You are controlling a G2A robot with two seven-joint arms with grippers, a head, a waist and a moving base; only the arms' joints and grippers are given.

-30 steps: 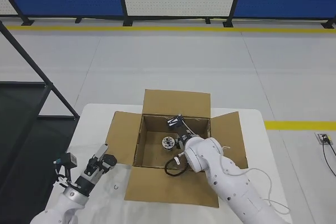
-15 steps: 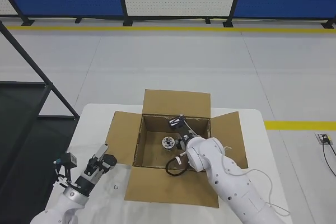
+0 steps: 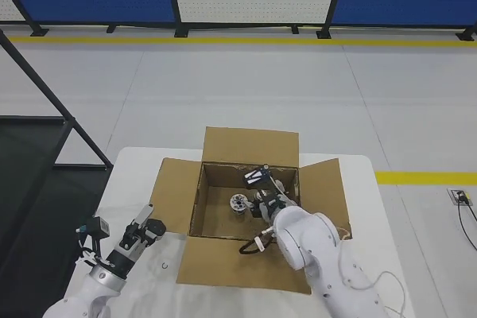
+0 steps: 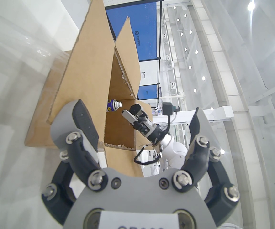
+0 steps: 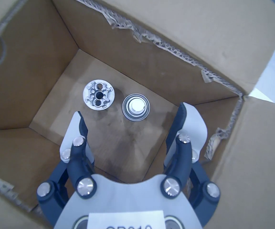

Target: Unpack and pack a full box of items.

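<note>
A pale grey floor (image 3: 222,87) carries yellow tape lines (image 3: 433,177). Blue panels (image 3: 95,9) stand along its far edge, and a black frame (image 3: 65,122) stands at the left.

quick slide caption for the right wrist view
Open right hand poised above a spray can and a round metal part on the cardboard box floor.

left arm (image 3: 103,274): low at the near left, forearm slanting forward and to the right. left gripper (image 3: 149,220) at its end, fingers (image 4: 83,117) spread wide, nothing between them. right arm (image 3: 318,254): stretched forward from the near right, bent at the wrist. right gripper (image 5: 130,111) points slightly down, fingers (image 5: 192,122) well apart, nothing held.
</note>
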